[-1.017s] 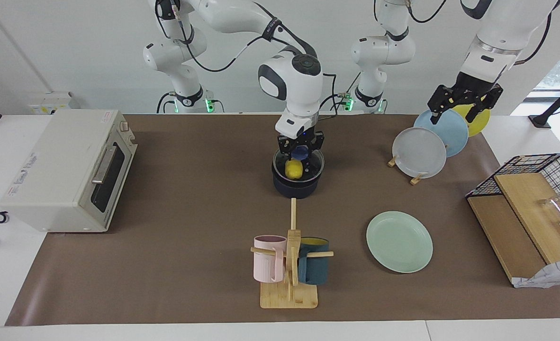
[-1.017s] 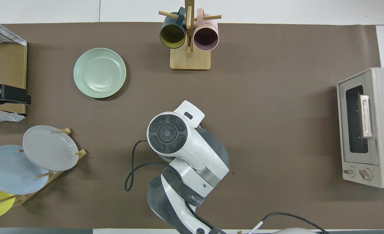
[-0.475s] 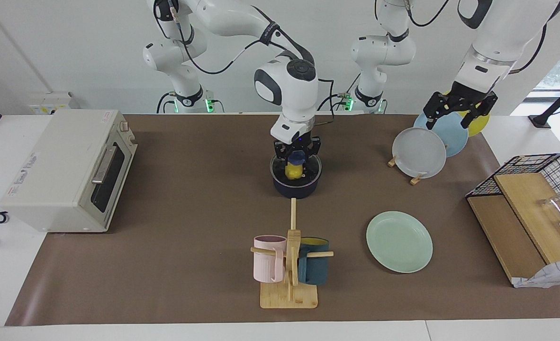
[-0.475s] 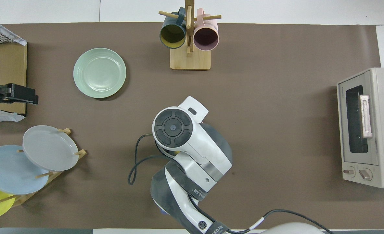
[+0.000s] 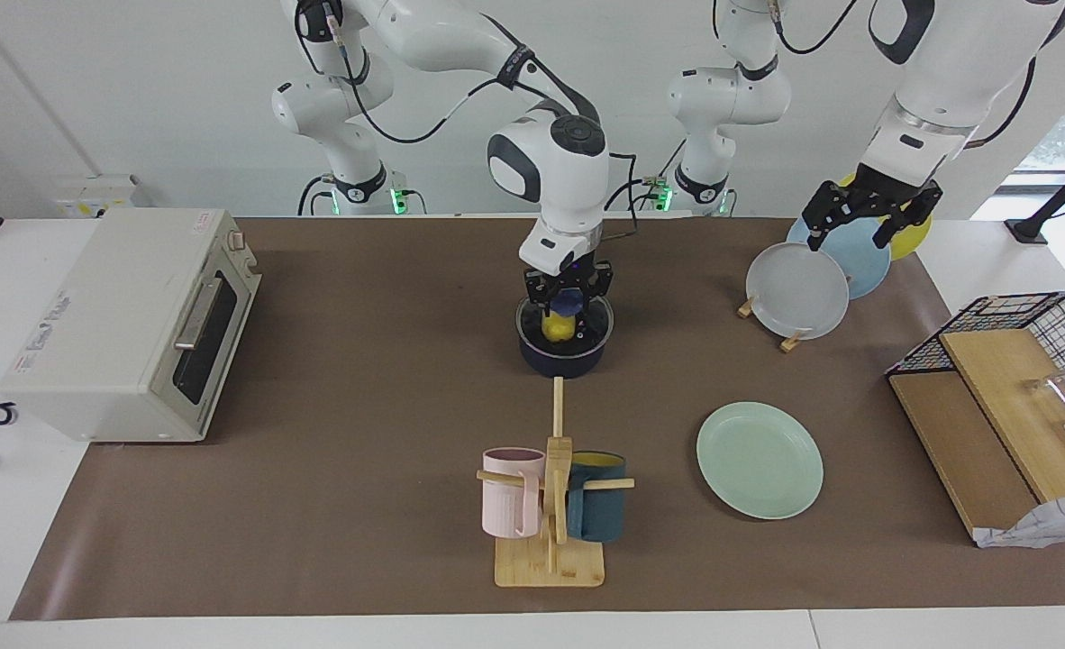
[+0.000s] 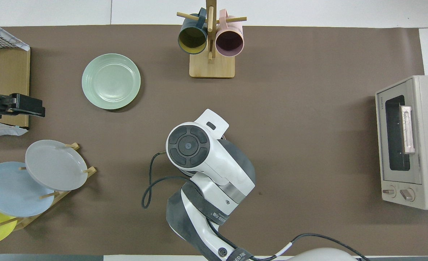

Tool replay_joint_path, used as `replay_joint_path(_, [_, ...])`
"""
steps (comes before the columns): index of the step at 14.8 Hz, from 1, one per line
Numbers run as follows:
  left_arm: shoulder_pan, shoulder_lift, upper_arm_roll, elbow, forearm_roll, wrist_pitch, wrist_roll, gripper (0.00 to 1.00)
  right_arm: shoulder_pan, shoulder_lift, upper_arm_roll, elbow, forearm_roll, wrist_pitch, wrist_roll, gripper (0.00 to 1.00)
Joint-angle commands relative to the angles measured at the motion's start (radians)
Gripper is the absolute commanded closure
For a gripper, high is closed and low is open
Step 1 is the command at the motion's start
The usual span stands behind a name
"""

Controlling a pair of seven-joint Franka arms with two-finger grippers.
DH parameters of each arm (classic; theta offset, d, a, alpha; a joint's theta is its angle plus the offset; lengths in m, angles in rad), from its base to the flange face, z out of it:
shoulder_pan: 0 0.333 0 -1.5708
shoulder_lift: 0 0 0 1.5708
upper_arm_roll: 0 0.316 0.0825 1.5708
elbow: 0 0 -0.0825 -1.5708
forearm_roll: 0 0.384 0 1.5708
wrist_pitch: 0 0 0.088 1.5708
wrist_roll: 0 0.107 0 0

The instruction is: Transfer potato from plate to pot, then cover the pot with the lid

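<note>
The dark navy pot point(image 5: 561, 358) stands mid-table, nearer to the robots than the mug rack. The yellow potato point(image 5: 558, 328) lies inside it and shows through the clear glass lid point(image 5: 592, 321), which sits level at the pot's rim. My right gripper point(image 5: 567, 295) comes straight down over the pot and is shut on the lid's blue knob. In the overhead view the right arm hides the pot, lid and potato. The mint-green plate point(image 5: 760, 460) point(image 6: 111, 81) lies bare toward the left arm's end. My left gripper point(image 5: 861, 225) point(image 6: 33, 110) hangs open and empty over the upright plates.
A toaster oven point(image 5: 136, 315) stands at the right arm's end. A wooden mug rack point(image 5: 550, 505) holds a pink and a teal mug. A rack of upright grey, blue and yellow plates point(image 5: 798, 288) and a wire basket with wooden boards point(image 5: 1001, 379) are at the left arm's end.
My right gripper has barely moved and still holds the lid at the pot's rim. The left gripper has drifted slightly over the plate rack.
</note>
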Motion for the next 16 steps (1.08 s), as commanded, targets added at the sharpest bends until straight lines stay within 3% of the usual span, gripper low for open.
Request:
replay_joint_path(1, [-0.011, 0.026, 0.01, 0.022, 0.01, -0.027, 0.005, 0.0, -0.01, 0.014, 0.004, -0.003, -0.019, 0.018, -0.013, 1.0])
replay_joint_path(16, [-0.011, -0.007, 0.01, 0.006, -0.044, -0.024, 0.004, 0.0, -0.02, 0.016, 0.005, 0.002, 0.027, -0.068, 0.015, 1.0])
